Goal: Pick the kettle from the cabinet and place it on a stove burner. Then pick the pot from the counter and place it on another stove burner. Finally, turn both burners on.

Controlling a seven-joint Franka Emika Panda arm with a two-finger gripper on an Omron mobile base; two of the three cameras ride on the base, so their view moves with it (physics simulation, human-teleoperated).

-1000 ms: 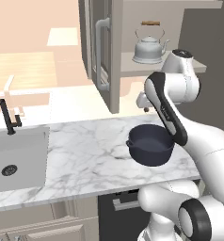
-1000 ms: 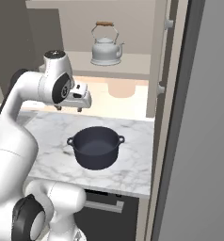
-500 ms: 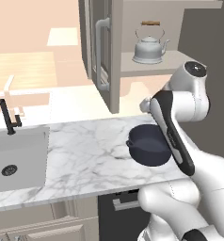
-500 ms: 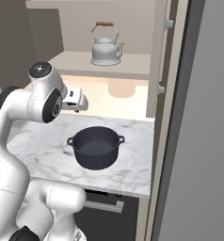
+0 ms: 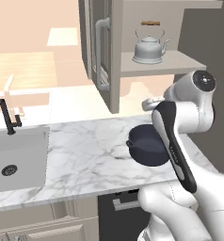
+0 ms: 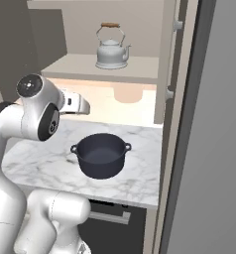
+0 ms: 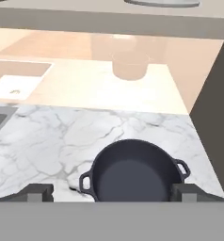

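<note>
The silver kettle (image 5: pixel 149 44) (image 6: pixel 111 49) stands upright on the shelf of the open cabinet (image 5: pixel 180 63) (image 6: pixel 85 67). Its base edge shows at the top of the hand view as the kettle (image 7: pixel 161 2). The dark pot (image 5: pixel 149 147) (image 6: pixel 101 154) (image 7: pixel 132 174) sits on the marble counter (image 5: pixel 81 155) (image 6: pixel 40 158) below the shelf. My gripper (image 5: pixel 151 102) (image 6: pixel 83 105) (image 7: pixel 111 193) hangs open under the shelf, above and short of the pot. Nothing is between its fingertips (image 7: pixel 36 192). The stove burners are out of view.
The cabinet door (image 5: pixel 102 52) stands open to the left of the shelf, with a long bar handle. A sink (image 5: pixel 15 155) with a black faucet (image 5: pixel 5 117) is set in the counter's left end. A tall grey panel (image 6: pixel 214 124) walls off the right side.
The arm's upper joint has sunk and swung outward while the hand stays under the shelf above the pot. The jaws have spread slightly wider. Kettle and pot have not moved.
</note>
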